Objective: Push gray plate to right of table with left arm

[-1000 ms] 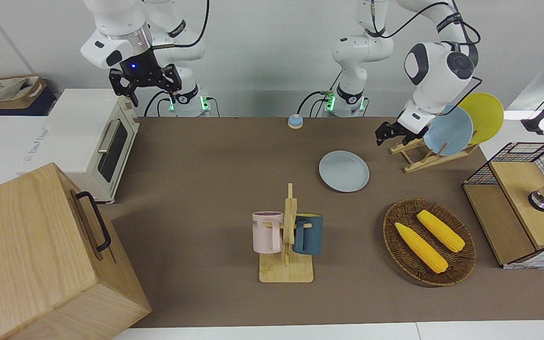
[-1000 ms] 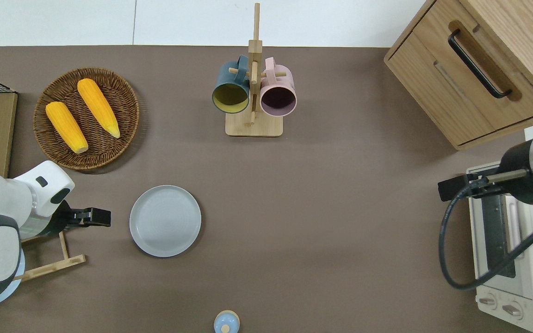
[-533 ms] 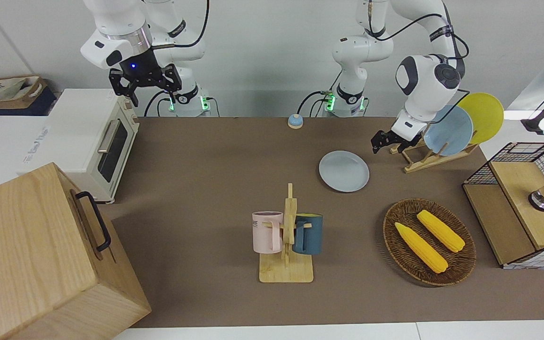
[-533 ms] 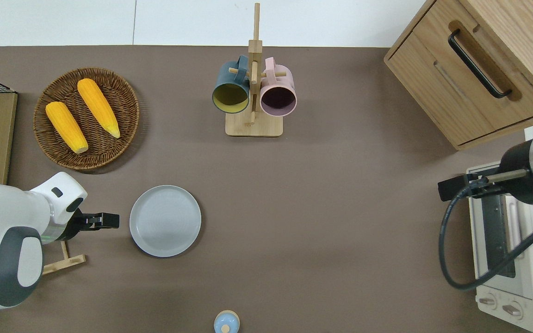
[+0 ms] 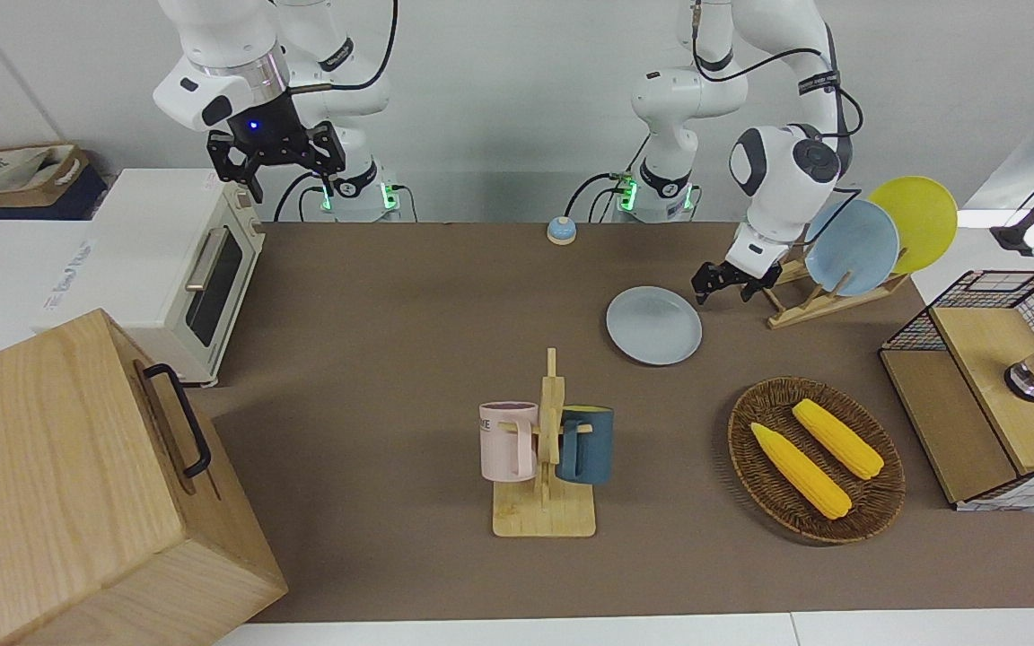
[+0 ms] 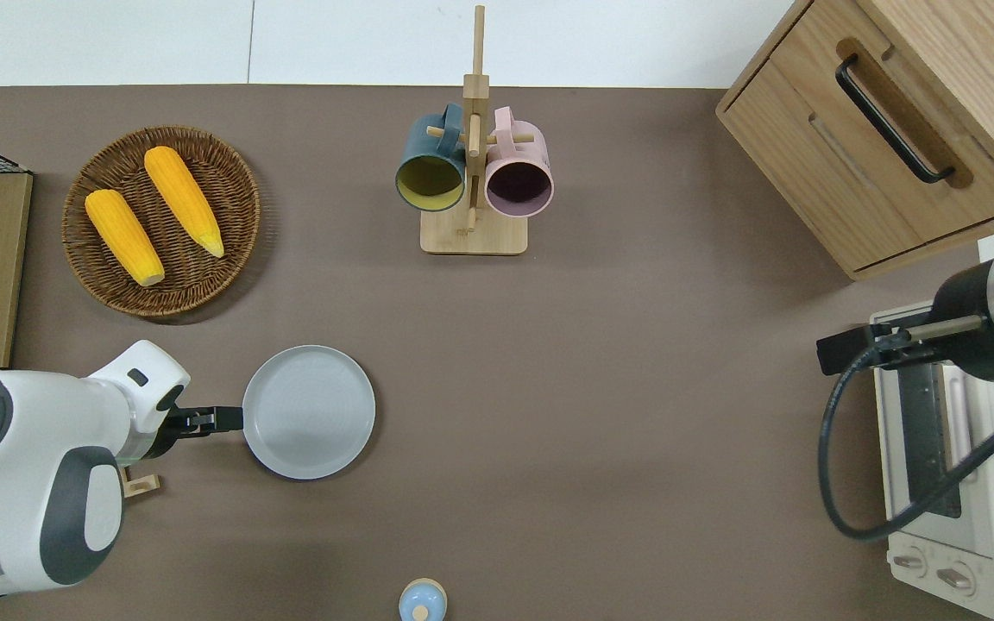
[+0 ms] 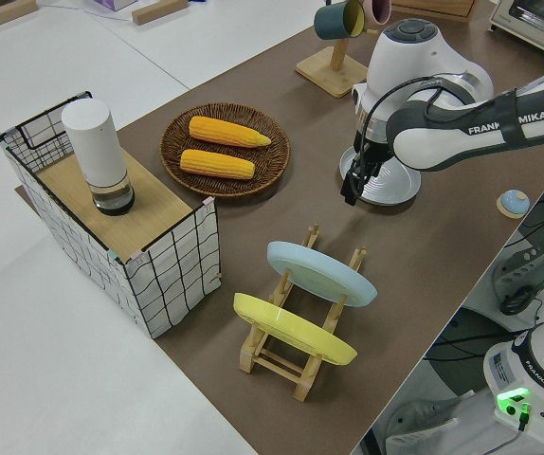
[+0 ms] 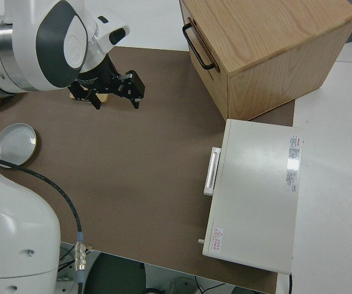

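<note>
Plate (image 6: 308, 412) flat (round); left gripper (image 6: 225, 419) above table, just short of rim.

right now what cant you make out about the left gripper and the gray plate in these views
- Contact: the left gripper reaches the rim of the gray plate in the overhead view, but how big the gap is can't be told there.
- Gripper height over the table: the left side view shows the fingertips against the plate, so it is hard to judge.
- Plate in the right side view: partly covered by the right arm's black cable.
- Dish rack: mostly hidden under the left arm overhead.
</note>
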Robot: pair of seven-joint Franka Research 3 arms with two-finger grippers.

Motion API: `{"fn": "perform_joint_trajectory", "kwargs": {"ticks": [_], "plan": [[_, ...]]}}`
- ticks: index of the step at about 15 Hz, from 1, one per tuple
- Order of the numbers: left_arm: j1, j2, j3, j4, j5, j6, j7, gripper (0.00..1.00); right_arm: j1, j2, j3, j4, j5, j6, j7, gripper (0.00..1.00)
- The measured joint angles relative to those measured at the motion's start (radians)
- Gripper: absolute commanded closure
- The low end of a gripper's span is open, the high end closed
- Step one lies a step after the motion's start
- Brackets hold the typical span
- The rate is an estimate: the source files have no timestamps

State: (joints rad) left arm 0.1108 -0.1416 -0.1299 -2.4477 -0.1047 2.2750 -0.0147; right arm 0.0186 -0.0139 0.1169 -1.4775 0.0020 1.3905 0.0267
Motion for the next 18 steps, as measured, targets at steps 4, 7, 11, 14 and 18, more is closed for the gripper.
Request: {"fn": "perform_joint_trajectory", "kwargs": {"ticks": [4,7,11,14,18], "plan": [[-0.007,0.012,-0.029,-0.036,0.0,0.072,-0.047,0.01,0.0,0.0,0.0,0.0,0.0,0.0,0.0,0.017],[-0.029,0.028,-0.03,-0.068,0.0,0.135,-0.075,0.01,0.0,0.0,0.0,0.0,0.0,0.0,0.0,0.017],[-0.048,0.051,-0.031,-0.098,0.0,0.196,-0.097,0.1,0.0,0.0,0.0,0.0,0.0,0.0,0.0,0.017],[-0.054,0.06,-0.031,-0.099,0.0,0.205,-0.103,0.18,0.0,0.0,0.0,0.0,0.0,0.0,0.0,0.017],[-0.054,0.062,-0.031,-0.099,0.0,0.206,-0.114,0.68,0.0,0.0,0.0,0.0,0.0,0.0,0.0,0.017]]}}
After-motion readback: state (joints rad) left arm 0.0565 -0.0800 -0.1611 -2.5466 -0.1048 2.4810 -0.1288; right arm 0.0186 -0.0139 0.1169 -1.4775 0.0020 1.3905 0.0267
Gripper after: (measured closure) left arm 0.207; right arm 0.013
